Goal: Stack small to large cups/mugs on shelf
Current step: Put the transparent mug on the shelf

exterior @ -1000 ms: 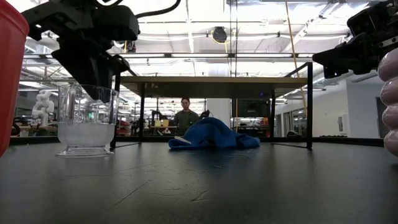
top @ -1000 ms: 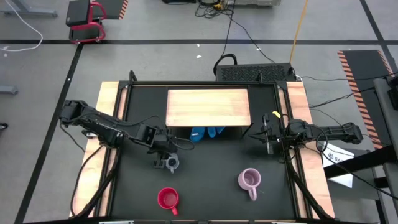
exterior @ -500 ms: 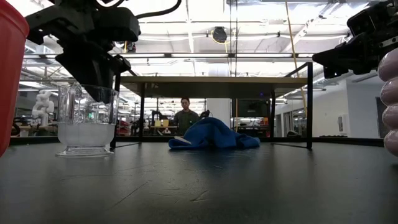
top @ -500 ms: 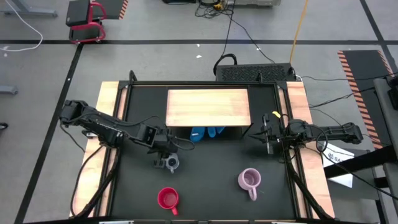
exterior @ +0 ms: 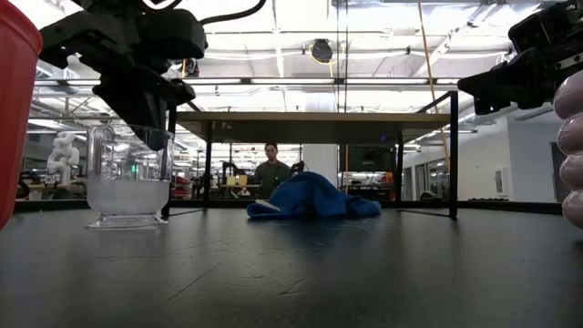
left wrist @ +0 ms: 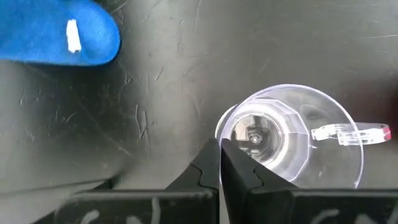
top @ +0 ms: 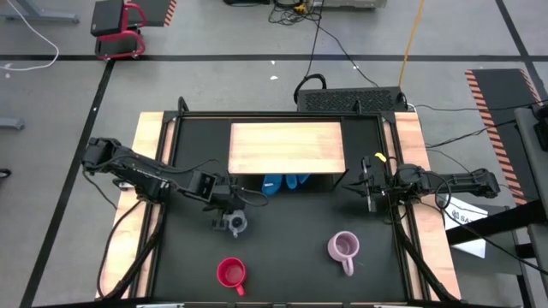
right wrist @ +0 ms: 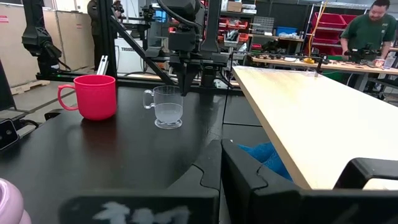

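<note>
The small clear glass cup (top: 237,224) stands on its base on the black tabletop, left of centre, with my left gripper (top: 227,214) shut on its rim. The red mug (top: 231,272) stands near the front edge, and the lilac mug (top: 344,248) stands to its right. The shelf (top: 287,147) with the wooden top is at the back. My right gripper (top: 370,190) hovers shut and holds nothing, by the shelf's right end. My left gripper pinches the glass cup's rim on its far side (left wrist: 219,132), opposite the handle (left wrist: 348,132). One finger (left wrist: 242,171) seems to be inside the cup and the other outside. The fingers come from above, pointing down. The cup stands upright on the table.
A crumpled blue cloth (top: 285,181) lies under the shelf's front edge. Black frame posts (exterior: 453,155) carry the shelf. Bare tabletop (top: 291,239) lies between the glass cup and the lilac mug. A person (exterior: 271,169) stands in the room beyond the table.
My left gripper has shut on the glass cup's rim. The cup has shifted a little on the table and turned slightly, so its handle now shows at its left in the low view.
</note>
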{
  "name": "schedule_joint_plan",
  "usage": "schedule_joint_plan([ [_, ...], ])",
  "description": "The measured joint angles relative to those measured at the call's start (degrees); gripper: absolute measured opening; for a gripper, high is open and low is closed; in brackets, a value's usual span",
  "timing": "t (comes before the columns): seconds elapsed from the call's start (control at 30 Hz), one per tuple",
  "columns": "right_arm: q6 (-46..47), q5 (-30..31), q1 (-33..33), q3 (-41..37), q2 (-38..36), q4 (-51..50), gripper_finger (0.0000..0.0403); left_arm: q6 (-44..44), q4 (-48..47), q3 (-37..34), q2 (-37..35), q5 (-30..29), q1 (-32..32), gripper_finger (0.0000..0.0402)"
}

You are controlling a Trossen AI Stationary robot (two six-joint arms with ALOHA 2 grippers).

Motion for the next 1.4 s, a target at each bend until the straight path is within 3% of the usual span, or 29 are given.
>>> schedule_joint_plan([
  [0.33,0.00,-0.01,0.00,0.01,0.02,-0.02,0.0000,3.65,0.19,0.00,-1.90,0.07,-0.05,0.0002],
  [0.87,0.00,-0.04,0.00,0.01,0.02,-0.24,0.0000,4.31,-0.64,0.00,-15.49,-5.21,0.17,0.0001],
  [1.17,0.00,-0.04,0.00,-0.42,0.02,-0.34,0.0000,4.24,-2.80,0.00,-18.56,-6.43,0.47,0.0000],
  [1.4,-0.02,-0.04,0.00,-0.46,0.02,-0.74,0.0000,3.16,5.28,-7.27,-24.40,-6.44,0.59,0.0000],
])
